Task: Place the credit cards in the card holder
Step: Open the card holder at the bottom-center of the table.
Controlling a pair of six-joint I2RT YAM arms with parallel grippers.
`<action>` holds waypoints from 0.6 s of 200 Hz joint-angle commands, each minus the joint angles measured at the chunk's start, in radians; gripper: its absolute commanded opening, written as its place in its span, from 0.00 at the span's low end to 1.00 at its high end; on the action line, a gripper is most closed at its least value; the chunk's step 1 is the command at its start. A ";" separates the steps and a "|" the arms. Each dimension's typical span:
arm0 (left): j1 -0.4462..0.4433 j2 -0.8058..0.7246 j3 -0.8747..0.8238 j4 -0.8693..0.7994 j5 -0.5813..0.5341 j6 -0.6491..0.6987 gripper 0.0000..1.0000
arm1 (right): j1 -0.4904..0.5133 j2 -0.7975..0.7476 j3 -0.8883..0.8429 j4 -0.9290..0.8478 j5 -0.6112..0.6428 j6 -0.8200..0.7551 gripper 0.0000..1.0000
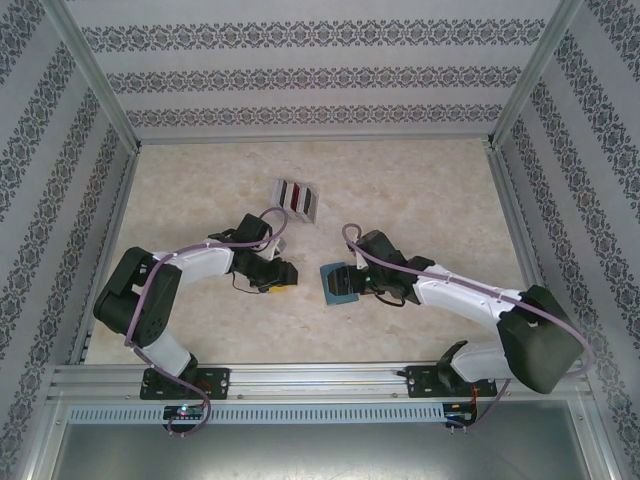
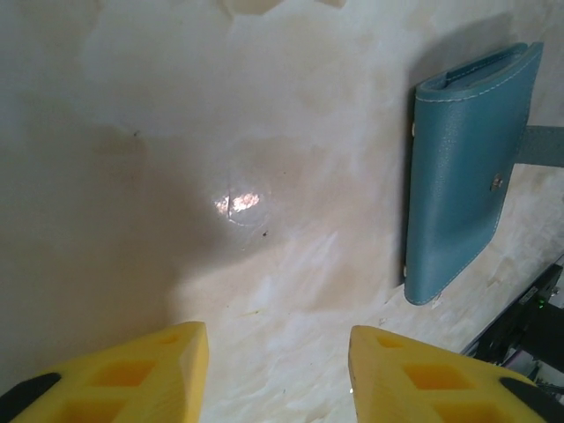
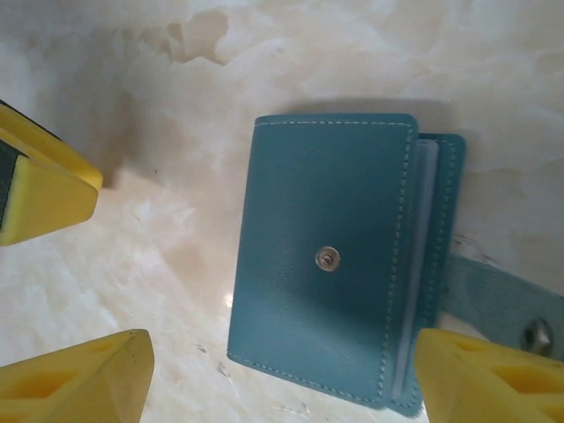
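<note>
The card holder (image 1: pixel 337 284), a small teal-blue case, lies folded on the marble table under my right gripper. In the right wrist view the card holder (image 3: pixel 326 256) lies flat, snap stud up, with its strap (image 3: pixel 498 304) out to the right. My right gripper (image 3: pixel 284 357) stands open over its near end, one yellow fingertip (image 3: pixel 97 374) well clear of its edge. My left gripper (image 2: pixel 278 344) is open with only bare table between its fingers, and the card holder (image 2: pixel 471 172) lies to its right. The dark red credit cards (image 1: pixel 297 197) stand edge-on in the rack further back.
A grey-white ridged rack (image 1: pixel 308 205) holding the cards sits behind the left gripper (image 1: pixel 288 272). The right gripper (image 1: pixel 355 282) is over the holder. Patterned walls and metal posts enclose the table. A finger of the left gripper (image 3: pixel 44 189) pokes in beside the holder.
</note>
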 commanded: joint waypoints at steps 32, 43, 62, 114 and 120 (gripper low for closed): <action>-0.005 -0.056 -0.043 0.070 -0.011 -0.028 0.50 | -0.081 0.058 -0.087 0.179 -0.235 0.040 0.77; -0.004 -0.047 -0.042 0.071 -0.013 -0.026 0.50 | -0.085 0.069 -0.095 0.204 -0.265 0.042 0.77; -0.003 -0.052 -0.049 0.078 -0.010 -0.037 0.50 | -0.085 0.068 -0.130 0.268 -0.298 0.078 0.77; -0.004 -0.027 -0.047 0.111 0.010 -0.047 0.50 | -0.090 0.087 -0.167 0.361 -0.337 0.120 0.75; -0.003 -0.018 -0.047 0.123 0.022 -0.051 0.50 | -0.091 0.089 -0.168 0.378 -0.348 0.131 0.75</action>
